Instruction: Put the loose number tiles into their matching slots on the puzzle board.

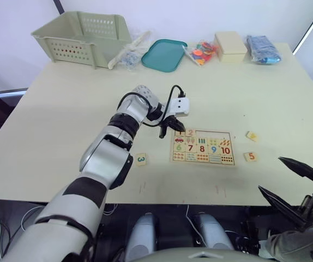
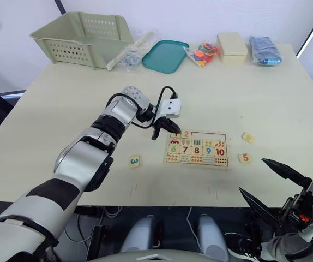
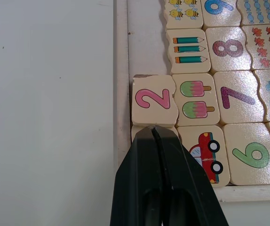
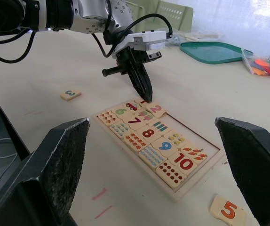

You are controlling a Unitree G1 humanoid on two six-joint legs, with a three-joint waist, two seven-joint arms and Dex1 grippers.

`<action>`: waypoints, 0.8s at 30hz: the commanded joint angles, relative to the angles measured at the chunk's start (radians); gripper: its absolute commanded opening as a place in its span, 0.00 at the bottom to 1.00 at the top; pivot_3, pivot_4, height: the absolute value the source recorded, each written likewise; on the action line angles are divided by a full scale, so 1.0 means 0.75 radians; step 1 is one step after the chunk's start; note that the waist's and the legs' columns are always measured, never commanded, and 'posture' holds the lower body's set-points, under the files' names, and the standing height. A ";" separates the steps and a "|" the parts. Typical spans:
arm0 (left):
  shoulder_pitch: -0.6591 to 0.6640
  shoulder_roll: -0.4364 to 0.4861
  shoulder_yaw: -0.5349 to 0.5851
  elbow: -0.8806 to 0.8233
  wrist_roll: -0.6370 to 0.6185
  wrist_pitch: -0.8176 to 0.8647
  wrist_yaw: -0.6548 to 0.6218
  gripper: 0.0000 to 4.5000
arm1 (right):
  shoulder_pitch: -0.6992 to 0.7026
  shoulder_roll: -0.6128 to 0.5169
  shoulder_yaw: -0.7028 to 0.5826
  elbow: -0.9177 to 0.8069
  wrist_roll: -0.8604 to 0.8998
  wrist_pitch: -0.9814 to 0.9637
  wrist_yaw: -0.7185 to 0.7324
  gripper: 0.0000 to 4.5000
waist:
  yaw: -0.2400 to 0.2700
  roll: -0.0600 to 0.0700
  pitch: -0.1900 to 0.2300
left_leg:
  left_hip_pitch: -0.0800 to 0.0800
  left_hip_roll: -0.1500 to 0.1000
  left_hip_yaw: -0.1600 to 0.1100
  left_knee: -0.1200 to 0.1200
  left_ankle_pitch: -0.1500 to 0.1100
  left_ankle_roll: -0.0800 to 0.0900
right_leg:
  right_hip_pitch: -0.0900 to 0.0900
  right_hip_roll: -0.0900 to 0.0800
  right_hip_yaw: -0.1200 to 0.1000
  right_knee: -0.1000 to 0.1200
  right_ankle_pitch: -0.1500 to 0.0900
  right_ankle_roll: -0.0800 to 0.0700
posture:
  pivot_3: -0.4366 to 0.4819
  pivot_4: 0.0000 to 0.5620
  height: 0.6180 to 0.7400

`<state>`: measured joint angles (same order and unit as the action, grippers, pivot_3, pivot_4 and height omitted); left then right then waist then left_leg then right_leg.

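1. Nearest, right gripper (image 2: pixel 274 188) off the table's front edge, fingers spread wide, holding nothing.
2. Tile 3 (image 1: pixel 140 159) flat on table (image 1: pixel 64 120), left of the puzzle board (image 1: pixel 203 148); tile 5 (image 1: pixel 250 156) just right of the board, another tile (image 1: pixel 251 136) a little farther back.
3. Left gripper (image 3: pixel 154 136) pinched closed, tips pressing on a tile in the board's top-left corner slot, digit 1 showing; tile 2 (image 3: pixel 154 99) sits in the neighbouring slot.
4. Farthest: basket (image 1: pixel 83 35), teal tray (image 1: pixel 163 54).
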<state>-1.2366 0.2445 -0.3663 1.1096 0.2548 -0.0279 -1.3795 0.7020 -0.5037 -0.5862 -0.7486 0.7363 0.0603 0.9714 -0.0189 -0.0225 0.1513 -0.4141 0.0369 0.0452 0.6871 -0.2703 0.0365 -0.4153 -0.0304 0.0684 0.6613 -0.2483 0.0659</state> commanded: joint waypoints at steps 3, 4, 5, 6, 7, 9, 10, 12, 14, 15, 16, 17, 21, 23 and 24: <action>-0.009 -0.006 -0.010 -0.041 0.007 -0.008 -0.008 0.01 | 0.011 0.007 -0.009 -0.029 0.016 -0.027 -0.007 1.00 | 0.000 0.000 0.000 | 0.000 0.000 0.000 0.000 0.000 0.000 | 0.000 0.000 0.000 0.000 0.000 0.000 | 0.48 0.27 1.00; -0.009 -0.007 -0.010 -0.041 0.007 -0.008 -0.009 0.01 | 0.011 0.006 -0.009 -0.029 0.016 -0.027 -0.007 1.00 | 0.000 0.000 0.000 | 0.000 0.000 0.000 0.000 0.000 0.000 | 0.000 0.000 0.000 0.000 0.000 0.000 | 0.48 0.27 1.00; -0.008 -0.008 -0.009 -0.042 0.008 -0.008 -0.009 0.01 | 0.011 0.006 -0.009 -0.029 0.016 -0.026 -0.007 1.00 | 0.000 0.000 0.000 | 0.000 0.000 0.000 0.000 0.000 0.000 | 0.000 0.000 0.000 0.000 0.000 0.000 | 0.48 0.27 1.00; -0.008 -0.010 -0.008 -0.043 0.008 -0.007 -0.010 0.01 | 0.010 0.005 -0.009 -0.028 0.016 -0.026 -0.008 1.00 | 0.000 0.000 0.000 | 0.000 0.000 0.000 0.000 0.000 0.000 | 0.000 0.000 0.000 0.000 0.000 0.000 | 0.48 0.27 1.00; -0.006 -0.010 -0.007 -0.045 0.008 -0.006 -0.011 0.01 | 0.012 0.006 -0.010 -0.029 0.017 -0.027 -0.007 1.00 | 0.000 0.000 0.000 | 0.000 0.000 0.000 0.000 0.000 0.000 | 0.000 0.000 0.000 0.000 0.000 0.000 | 0.48 0.27 1.00; -0.005 -0.011 -0.006 -0.049 0.008 -0.004 -0.014 0.01 | 0.013 0.006 -0.012 -0.029 0.018 -0.027 -0.005 1.00 | 0.000 0.000 0.000 | 0.000 0.000 0.000 0.000 0.000 0.000 | 0.000 0.000 0.000 0.000 0.000 0.000 | 0.48 0.27 1.00; -0.005 -0.012 -0.005 -0.050 0.008 -0.004 -0.016 0.01 | 0.013 0.005 -0.012 -0.028 0.019 -0.027 -0.004 1.00 | 0.000 0.000 0.000 | 0.000 0.000 0.000 0.000 0.000 0.000 | 0.000 0.000 0.000 0.000 0.000 0.000 | 0.48 0.27 1.00; -0.004 -0.013 -0.004 -0.055 0.007 -0.001 -0.020 0.01 | 0.013 0.005 -0.013 -0.027 0.020 -0.027 -0.003 1.00 | 0.000 0.000 0.000 | 0.000 0.000 0.000 0.000 0.000 0.000 | 0.000 0.000 0.000 0.000 0.000 0.000 | 0.48 0.27 1.00; -0.003 -0.015 -0.003 -0.058 0.008 0.001 -0.023 0.01 | 0.012 0.005 -0.014 -0.025 0.021 -0.027 -0.002 1.00 | 0.000 0.000 0.000 | 0.000 0.000 0.000 0.000 0.000 0.000 | 0.000 0.000 0.000 0.000 0.000 0.000 | 0.48 0.27 1.00; -0.002 -0.014 -0.002 -0.061 0.009 0.001 -0.025 0.01 | 0.013 0.005 -0.014 -0.026 0.021 -0.028 -0.001 1.00 | 0.000 0.000 0.000 | 0.000 0.000 0.000 0.000 0.000 0.000 | 0.000 0.000 0.000 0.000 0.000 0.000 | 0.48 0.27 1.00; -0.001 -0.014 -0.002 -0.062 0.009 0.002 -0.027 0.01 | 0.013 0.005 -0.014 -0.025 0.021 -0.028 0.000 1.00 | 0.000 0.000 0.000 | 0.000 0.000 0.000 0.000 0.000 0.000 | 0.000 0.000 0.000 0.000 0.000 0.000 | 0.48 0.27 1.00; -0.001 -0.014 -0.002 -0.063 0.010 0.002 -0.027 0.01 | 0.013 0.005 -0.014 -0.025 0.021 -0.028 0.000 1.00 | 0.000 0.000 0.000 | 0.000 0.000 0.000 0.000 0.000 0.000 | 0.000 0.000 0.000 0.000 0.000 0.000 | 0.48 0.27 1.00; 0.003 -0.013 -0.002 -0.072 0.010 0.005 -0.032 0.01 | 0.014 0.005 -0.014 -0.026 0.022 -0.027 0.000 1.00 | 0.001 0.000 0.000 | 0.000 0.000 0.000 0.000 0.000 0.000 | 0.000 0.000 0.000 0.000 0.000 0.000 | 0.48 0.27 1.00; 0.006 -0.014 -0.003 -0.076 0.010 0.006 -0.033 0.01 | 0.015 0.005 -0.014 -0.027 0.022 -0.026 -0.001 1.00 | 0.002 0.000 0.000 | 0.000 0.000 0.000 0.000 0.000 0.000 | 0.000 0.000 0.000 0.000 0.000 0.000 | 0.48 0.27 1.00; 0.008 -0.014 -0.003 -0.079 0.010 0.008 -0.034 0.01 | 0.017 0.006 -0.014 -0.029 0.022 -0.026 -0.001 1.00 | 0.003 0.000 0.000 | 0.000 0.000 0.000 0.000 0.000 0.000 | 0.000 0.000 0.000 0.000 0.000 0.000 | 0.48 0.27 1.00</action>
<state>-1.2310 0.2361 -0.3674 1.0816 0.2709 -0.0243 -1.4000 0.7052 -0.5034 -0.5861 -0.7486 0.7370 0.0603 0.9721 -0.0166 -0.0225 0.1513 -0.4143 0.0369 0.0451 0.6871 -0.2703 0.0365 -0.4153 -0.0305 0.0684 0.6613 -0.2483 0.0659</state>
